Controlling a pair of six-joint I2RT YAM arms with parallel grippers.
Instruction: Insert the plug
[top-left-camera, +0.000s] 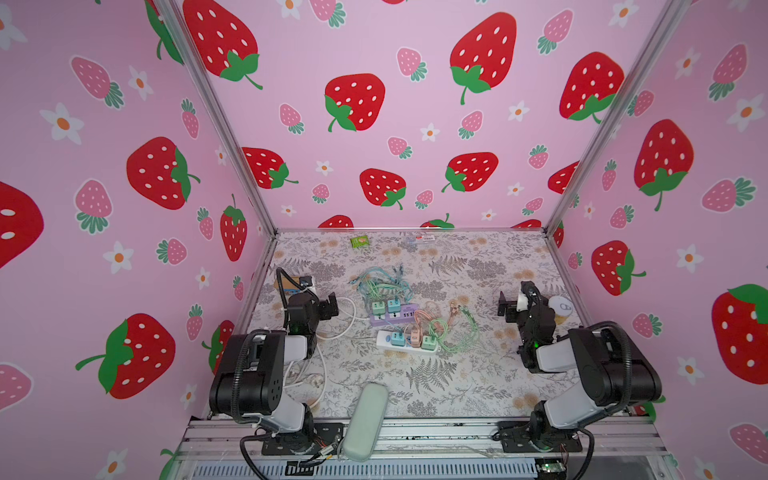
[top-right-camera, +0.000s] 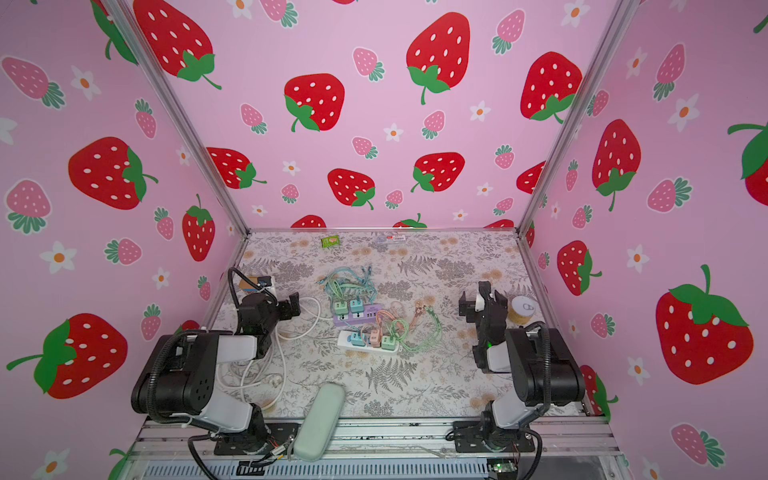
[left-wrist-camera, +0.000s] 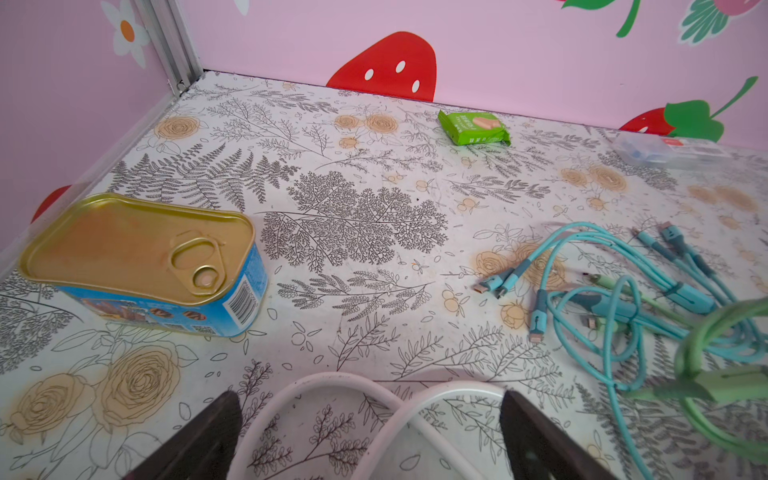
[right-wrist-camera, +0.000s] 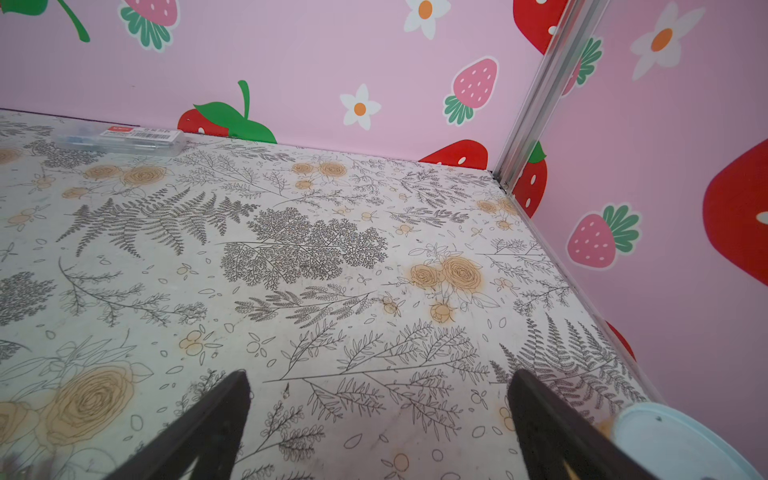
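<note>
Floral-print surface. Centre: lilac plastic power strip, white plastic power strip just nearer, and tangled teal cables. Far edge: green snack packet and clear plastic box. Left: gold-lidded blue tin and white cord. Right: white-lidded round can.

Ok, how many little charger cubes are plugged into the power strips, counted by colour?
Blue charger cubes: 2
Green charger cubes: 2
Pink charger cubes: 1
Total: 5
</note>
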